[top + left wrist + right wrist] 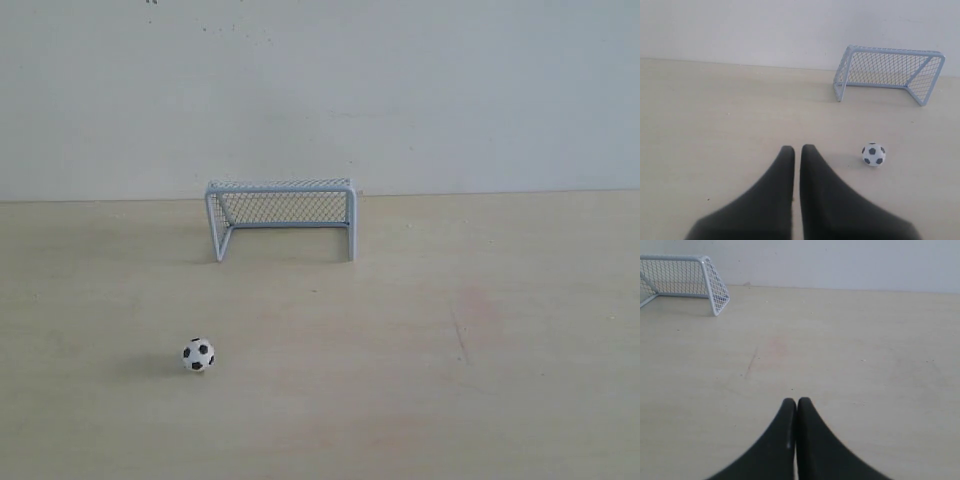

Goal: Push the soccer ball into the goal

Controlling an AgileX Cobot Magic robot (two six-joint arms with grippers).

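Note:
The soccer ball (pixel 198 355) is small, white with black patches, and rests on the pale wooden table at the front left. The goal (pixel 282 216), a light grey frame with mesh netting, stands at the back of the table, its mouth facing the front. Neither arm shows in the exterior view. In the left wrist view my left gripper (pixel 797 148) is shut and holds nothing; the ball (pixel 873 154) lies a short way beside its tips, with the goal (pixel 890 74) beyond. My right gripper (pixel 797 401) is shut and holds nothing, with the goal (pixel 685 281) far off at the frame's corner.
A plain pale wall (pixel 320 90) rises behind the table (pixel 450 400). A faint reddish stain and a thin dark scratch (pixel 458 335) mark the wood right of centre.

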